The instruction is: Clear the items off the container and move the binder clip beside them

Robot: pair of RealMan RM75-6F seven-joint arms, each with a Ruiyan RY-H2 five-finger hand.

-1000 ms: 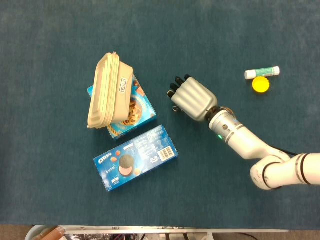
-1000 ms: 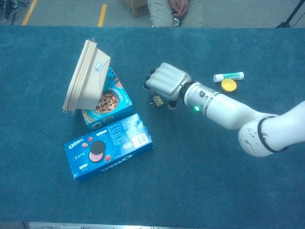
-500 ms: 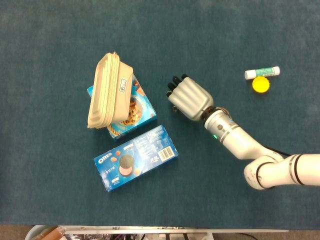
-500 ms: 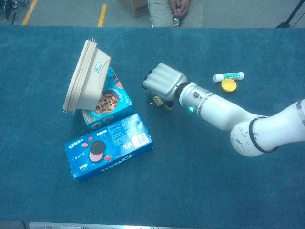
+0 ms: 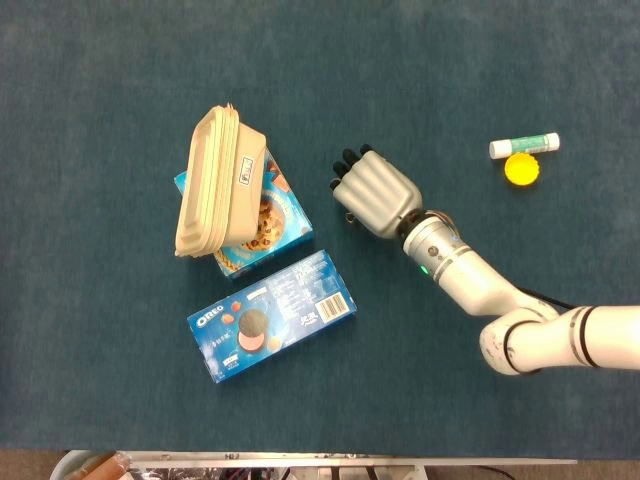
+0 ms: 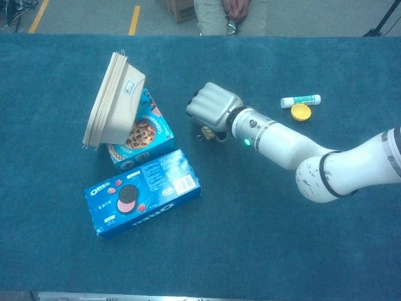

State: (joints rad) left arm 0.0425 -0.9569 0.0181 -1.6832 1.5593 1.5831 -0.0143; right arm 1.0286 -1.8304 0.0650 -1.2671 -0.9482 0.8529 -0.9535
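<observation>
My right hand (image 5: 375,192) (image 6: 212,106) hovers low over the mat just right of the boxes, its fingers curled down. Under it a small yellowish binder clip (image 6: 205,133) (image 5: 346,214) peeks out, loose on the mat. The beige container (image 5: 212,182) (image 6: 113,99) leans tilted on its edge against a blue cookie box (image 5: 272,222) (image 6: 145,135). An Oreo box (image 5: 270,314) (image 6: 143,192) lies flat in front of them. My left hand is not in either view.
A glue stick (image 5: 524,145) (image 6: 301,100) and a yellow cap (image 5: 521,169) (image 6: 301,112) lie at the far right. A seated person (image 6: 229,14) is beyond the table's far edge. Blue mat (image 5: 120,380) covers the table.
My right wrist and forearm have shifted left and the hand has crept slightly toward the boxes. The clip stays about where it was. Boxes and container are unmoved.
</observation>
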